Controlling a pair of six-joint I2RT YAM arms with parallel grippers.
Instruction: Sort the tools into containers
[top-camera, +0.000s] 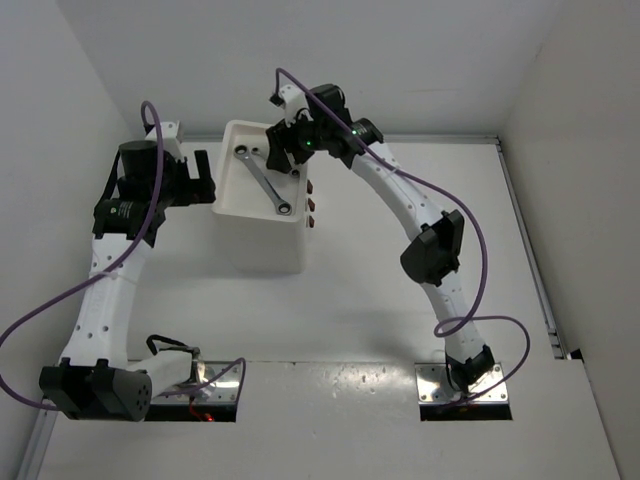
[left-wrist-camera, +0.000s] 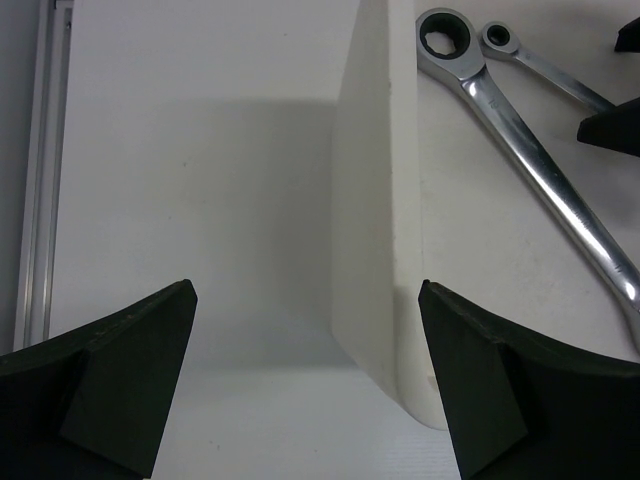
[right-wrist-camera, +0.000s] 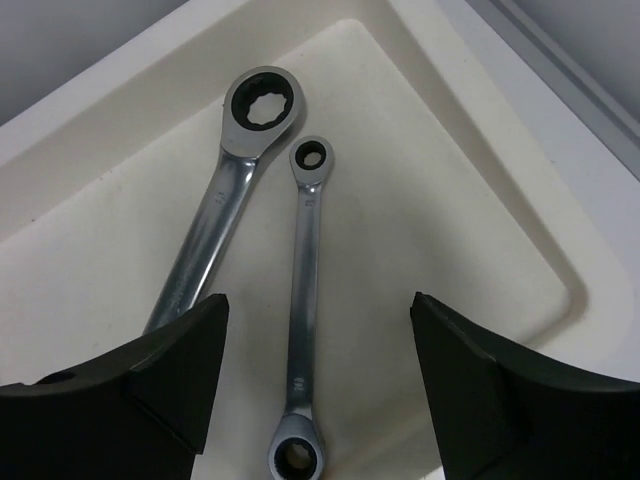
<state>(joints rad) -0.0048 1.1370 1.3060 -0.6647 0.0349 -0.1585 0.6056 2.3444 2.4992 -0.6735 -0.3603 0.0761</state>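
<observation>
The white drawer unit (top-camera: 260, 245) stands at the back, left of the middle. Two silver wrenches lie in its tray top: a large one (top-camera: 266, 181) (right-wrist-camera: 215, 210) (left-wrist-camera: 530, 150) and a small one (right-wrist-camera: 305, 300) (left-wrist-camera: 540, 65). My right gripper (top-camera: 285, 150) (right-wrist-camera: 318, 298) is open and empty, hovering over the tray with the small wrench below, between its fingers. My left gripper (top-camera: 205, 178) (left-wrist-camera: 305, 290) is open and empty at the unit's left wall (left-wrist-camera: 375, 220), clear of its rim. Pliers and screwdrivers are out of view.
Small reddish-brown drawer handles (top-camera: 312, 205) show on the unit's right face. White walls close in at the left and back. A metal rail (top-camera: 530, 260) runs along the table's right edge. The tray rim (right-wrist-camera: 450, 90) is raised around the wrenches.
</observation>
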